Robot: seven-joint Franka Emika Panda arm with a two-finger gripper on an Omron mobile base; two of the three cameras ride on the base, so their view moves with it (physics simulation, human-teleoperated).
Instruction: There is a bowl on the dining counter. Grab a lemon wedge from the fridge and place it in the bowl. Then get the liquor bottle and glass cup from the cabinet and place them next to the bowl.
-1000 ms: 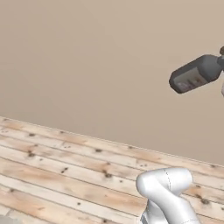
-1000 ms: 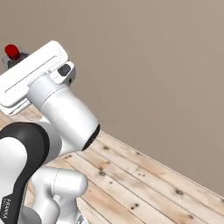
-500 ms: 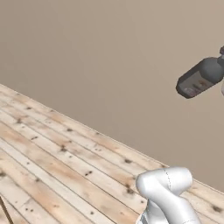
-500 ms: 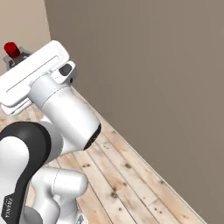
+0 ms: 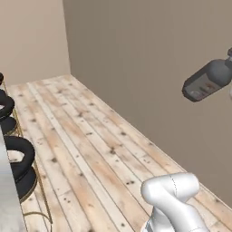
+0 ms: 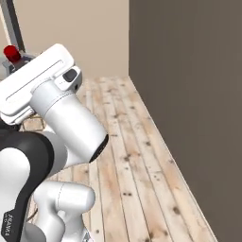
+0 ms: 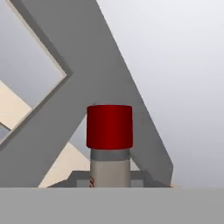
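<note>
While the base is travelling over the wooden floor, we are in the carrying step for the liquor bottle, which we judge to be on its way to the dining worktop. Going left to right in the left base view, we are passing the round black stools at the left edge, with a pale sliver of the worktop at the lower left corner, and the dark bottle is hanging tilted high at the right edge, clear of the brown wall. At the hand we are seeing its red cap rising straight ahead, so we take the hand to be closed narrowly around the bottle. Next we are needing to turn toward the worktop, find the bowl, and set the bottle upright beside it.
</note>
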